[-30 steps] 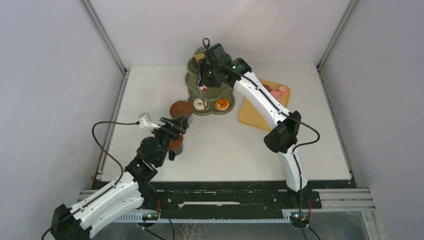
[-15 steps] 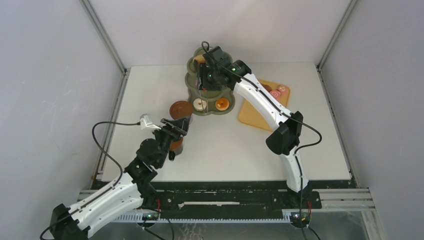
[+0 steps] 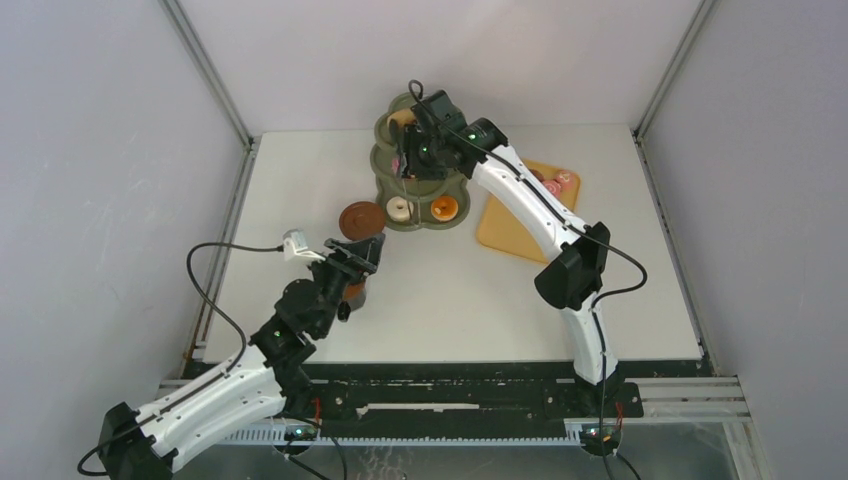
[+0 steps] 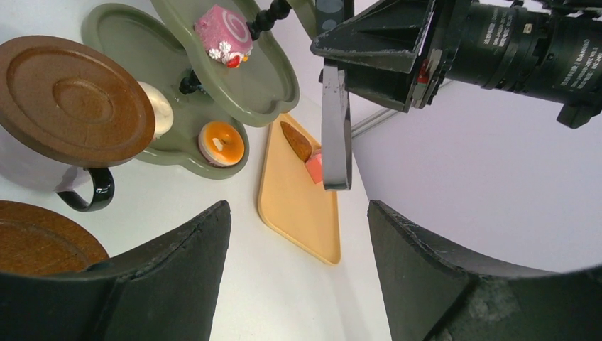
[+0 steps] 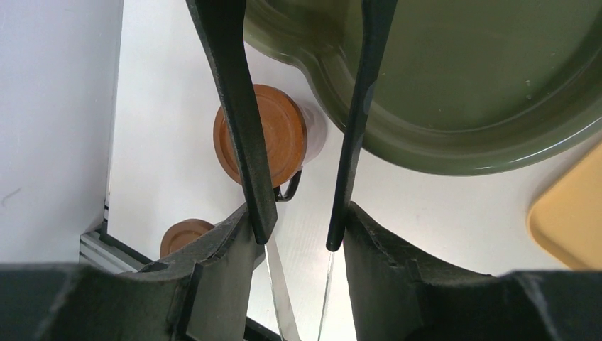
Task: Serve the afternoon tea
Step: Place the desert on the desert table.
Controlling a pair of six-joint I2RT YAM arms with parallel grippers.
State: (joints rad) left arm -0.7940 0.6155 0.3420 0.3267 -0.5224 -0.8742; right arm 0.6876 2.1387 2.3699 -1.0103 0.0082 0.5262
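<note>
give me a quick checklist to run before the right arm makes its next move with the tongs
1. right gripper gripping the black tongs: ok, shut on both arms.
2. tongs empty: cannot tell, their tips are cut off in the left wrist view.
3. pink swirl cake seated on the middle tier of the stand: ok.
4. left gripper out of the way: ok, open, empty, apart from the stand.
5. tray emptied: not ok, a brown bun lies on it.
</note>
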